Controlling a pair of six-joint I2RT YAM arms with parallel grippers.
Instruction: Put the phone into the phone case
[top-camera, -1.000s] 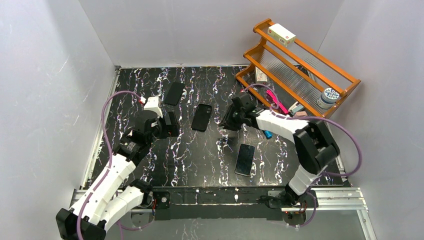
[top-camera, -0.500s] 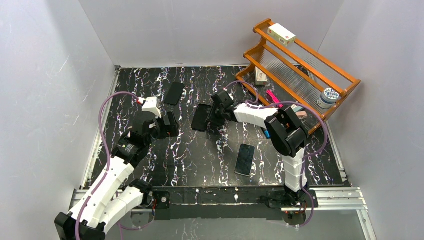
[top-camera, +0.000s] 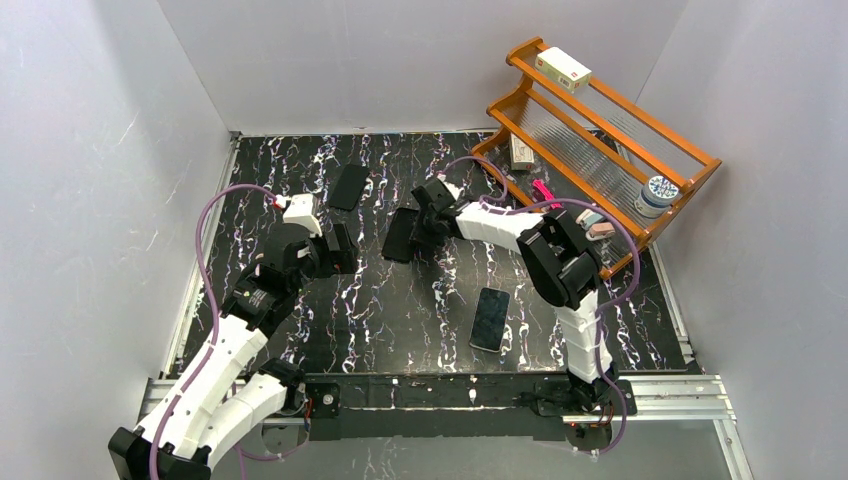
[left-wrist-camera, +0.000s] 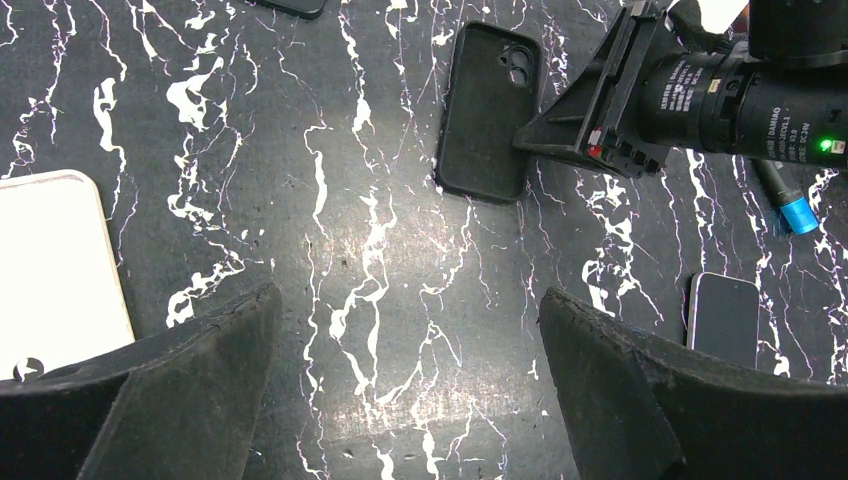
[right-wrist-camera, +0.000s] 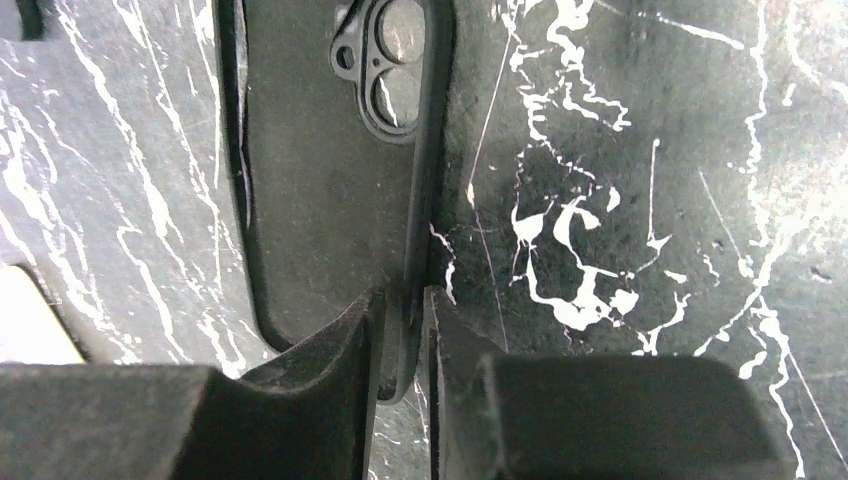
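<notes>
Near the middle of the top view lies the case (top-camera: 401, 236), open side up and empty: a soft-looking matte black shell with a raised rim and a double-lens cutout. My right fingers (right-wrist-camera: 330, 345) are nearly closed, pinching its right rim wall at the lower end. The phone (top-camera: 490, 318), a flat glossy slab with rounded corners, lies well apart toward the bottom of that view, untouched, so I judge the insertion not begun. My left fingers (left-wrist-camera: 190, 380) gape wide, holding nothing, above the black, white-veined, marble-look counter (top-camera: 380, 310).
</notes>
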